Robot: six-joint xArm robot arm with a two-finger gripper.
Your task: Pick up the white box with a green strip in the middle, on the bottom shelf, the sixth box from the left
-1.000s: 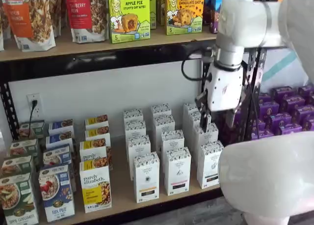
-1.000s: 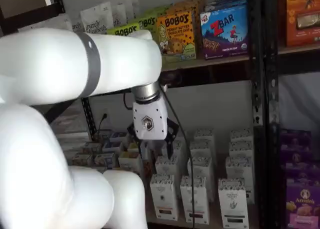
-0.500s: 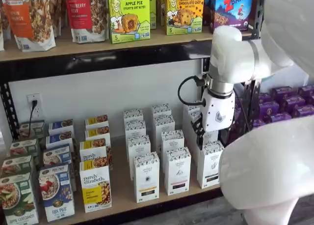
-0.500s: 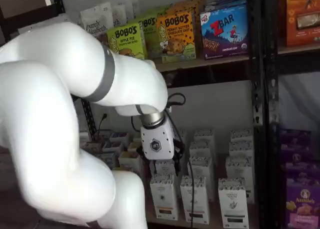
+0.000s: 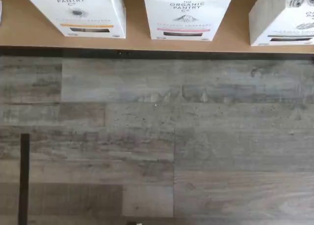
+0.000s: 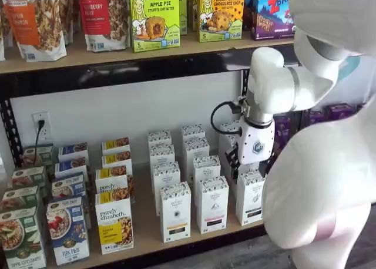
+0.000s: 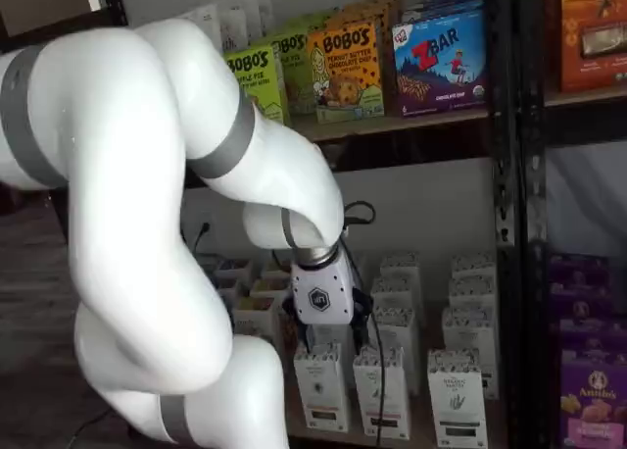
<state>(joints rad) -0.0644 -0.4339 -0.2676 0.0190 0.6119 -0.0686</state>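
Arm's leaning way down into the rack right now. In both shelf views the gripper (image 7: 330,339) (image 6: 249,167) is hanging low over the white cartons on the bottom shelf (image 6: 147,229), with its cable (image 6: 220,115) looping out to the left in one and to the right in the other. In a shelf view the two black fingers (image 7: 302,335) are sitting spread apart, a carton top is showing through the gap, and they aren't pinching anything.

The white box (image 6: 251,197) (image 7: 456,398) is standing upright at the near edge of the shelf, at the front of the rightmost white column, with more of the same cartons lined up behind it. Two lookalike cartons (image 6: 212,204) (image 6: 175,212) are standing just to its left. As far as I can tell the gripper is hovering above the boxes behind it, not touching it.

The wrist view is mostly showing grey plank floor (image 5: 157,136), with the shelf's front edge and three cartons along it: one with an orange strip (image 5: 81,9), one pinkish (image 5: 186,11), and a cut-off one with a dark strip (image 5: 287,16). Can't say for sure that the last one is the target.

Further left, granola boxes (image 6: 114,225) are sitting on the same board, and purple boxes (image 7: 591,410) are stacked off to the right.
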